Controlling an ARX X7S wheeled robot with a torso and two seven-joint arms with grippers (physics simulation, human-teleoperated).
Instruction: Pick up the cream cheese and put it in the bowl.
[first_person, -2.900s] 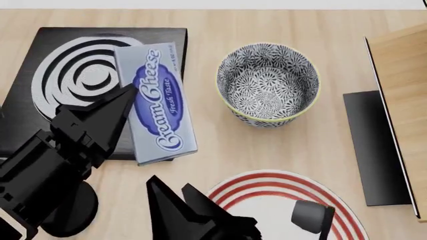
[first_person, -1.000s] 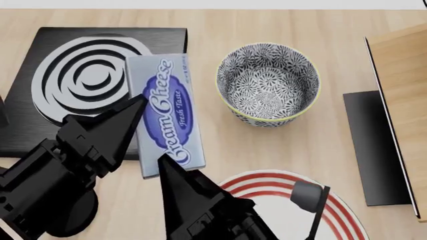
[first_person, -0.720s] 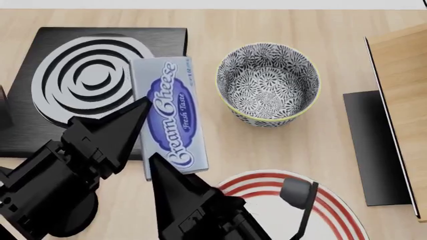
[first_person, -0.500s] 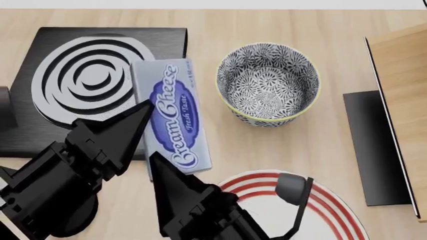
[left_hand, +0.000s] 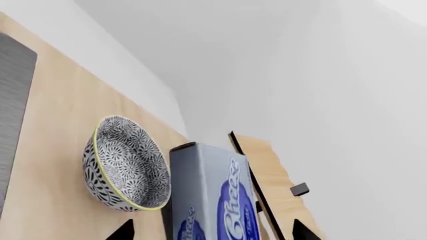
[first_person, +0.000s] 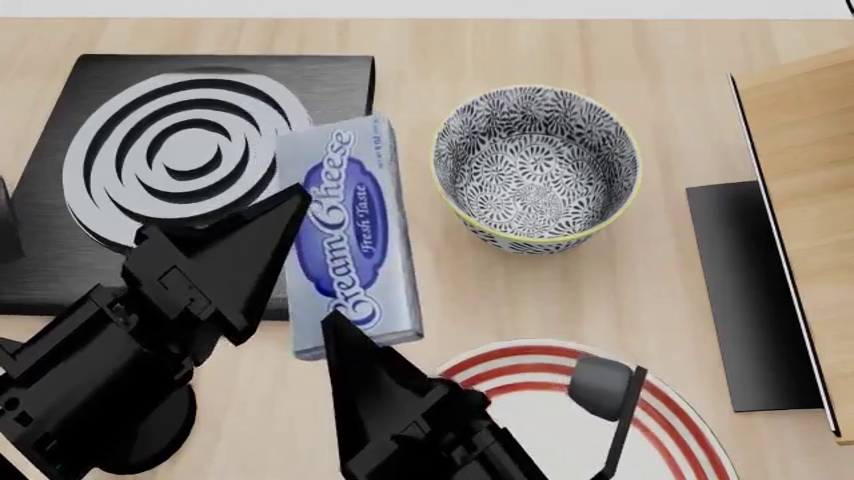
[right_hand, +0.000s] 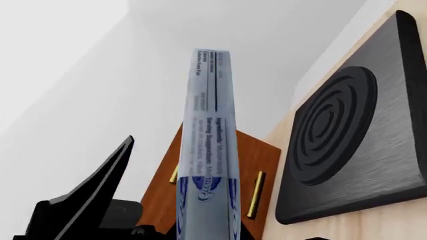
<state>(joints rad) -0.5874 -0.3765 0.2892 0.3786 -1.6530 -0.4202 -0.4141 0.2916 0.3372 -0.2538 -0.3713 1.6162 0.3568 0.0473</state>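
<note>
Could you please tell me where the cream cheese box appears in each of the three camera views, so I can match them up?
Head view: the cream cheese lies left of centre, between the stove plate and the bowl.
Left wrist view: cream cheese at bottom centre, beside the bowl.
Right wrist view: cream cheese seen edge-on, running up the middle.
Shared landmark: the stove plate also shows in the right wrist view; the bowl links head and left wrist.

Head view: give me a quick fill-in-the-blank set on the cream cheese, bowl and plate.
1. The label on the cream cheese is ____ with white script.
2. The inside of the bowl holds ____.
3. The plate has ____ rings.
4. The cream cheese lies between the bowl and the ____.

Missing words: blue; nothing; red; burner
</note>
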